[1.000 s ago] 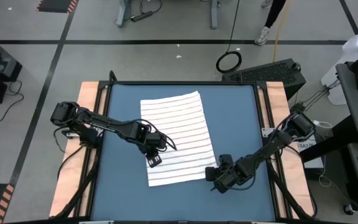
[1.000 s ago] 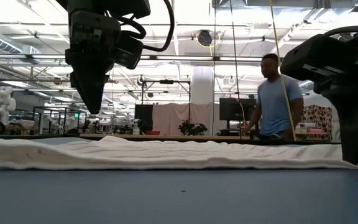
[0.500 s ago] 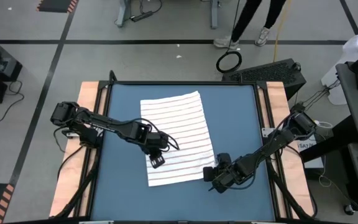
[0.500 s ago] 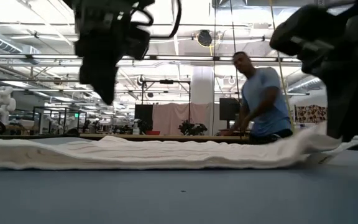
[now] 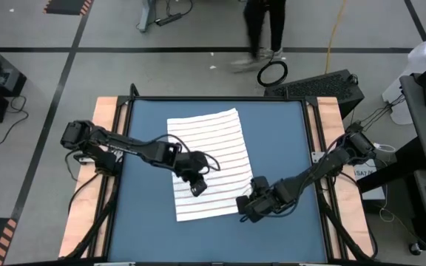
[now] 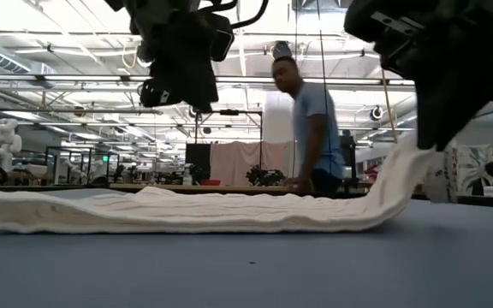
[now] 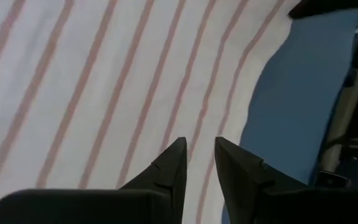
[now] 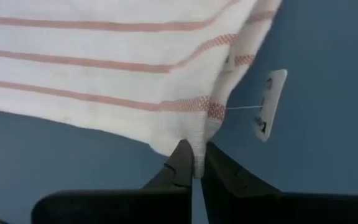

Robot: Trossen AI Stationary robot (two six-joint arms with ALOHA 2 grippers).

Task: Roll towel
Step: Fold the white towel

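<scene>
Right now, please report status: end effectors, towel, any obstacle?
Right end effector shut on towel corner, lifting it off the table. Left end effector hovers over towel, holding nothing. Rest of towel lies flat. No obstacle seen.

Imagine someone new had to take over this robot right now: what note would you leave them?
Right gripper: shut on the towel's near right corner, which it holds off the blue table.
Left gripper: hangs above the middle of the towel, fingers slightly apart, holding nothing.
Towel: otherwise spread flat, striped side up; a small tag dangles from the raised corner.
Done: one corner gripped and raised.
Left: no roll started yet; the whole rolling remains.
A person is walking past behind the table.
</scene>
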